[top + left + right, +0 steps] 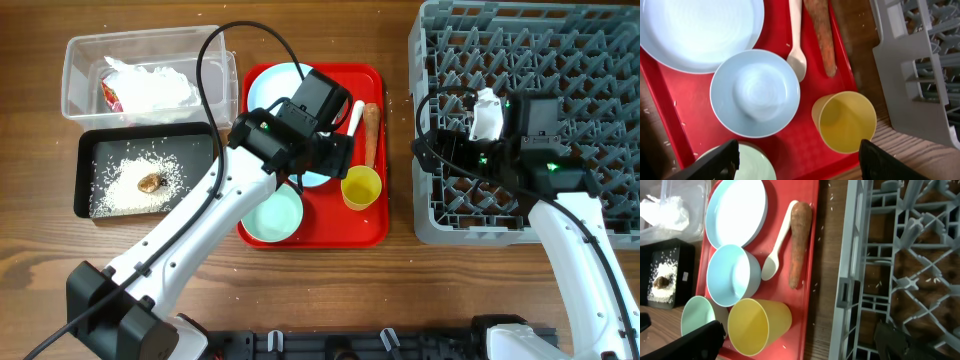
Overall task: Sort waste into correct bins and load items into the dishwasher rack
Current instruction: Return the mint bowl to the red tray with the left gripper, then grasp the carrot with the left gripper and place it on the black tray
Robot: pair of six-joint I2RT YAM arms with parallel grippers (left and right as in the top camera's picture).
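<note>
Overhead: left arm [200,220] hides much of the plate [270,85] and tray [375,225]; cup [362,187] stands clear on it.
Left wrist: left gripper [800,165] spread, empty; green bowl [757,167] cut off.
Right wrist: right gripper [797,345] spread, empty, over rack [900,255] edge.

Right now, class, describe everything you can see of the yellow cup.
The yellow cup is a plain tumbler, plastic by its look, upright and empty, mouth open. It stands on the red tray near the corner beside the grey rack, a gap from the blue bowl, just past the tip of the carrot. Nothing else touches it.
</note>
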